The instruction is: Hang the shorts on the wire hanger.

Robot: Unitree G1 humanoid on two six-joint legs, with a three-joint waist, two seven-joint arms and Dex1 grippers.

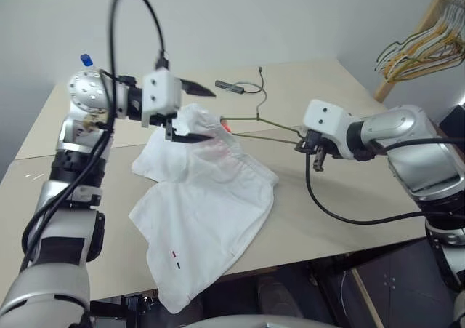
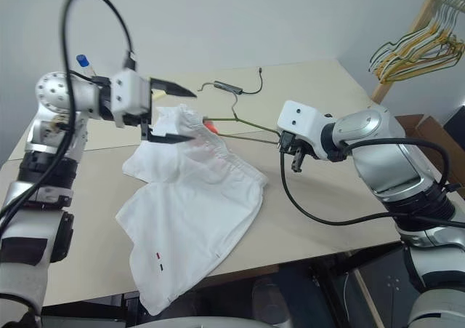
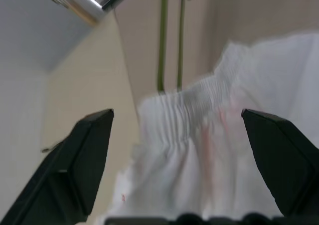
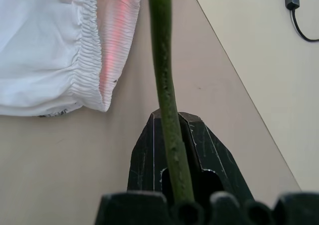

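You had the shorts (image 1: 200, 212) spread on the beige table (image 1: 341, 197), waistband bunched up toward the far middle and one leg draped over the near edge, its two dark marks just inside the hem. Bare tabletop lay open to the right of the fabric, as far as the right-hand edge. The wire hanger (image 1: 272, 133) ran level from the waistband out to your right gripper (image 1: 304, 146), whose fingers were pressed together, pinching the green wire at its far corner. Your left gripper (image 1: 195, 113) hung just above the waistband with its fingers spread wide, holding nothing. A cable with an adapter (image 1: 231, 87) lay farther back; a bunch of hangers (image 1: 421, 41) hung well apart at right.
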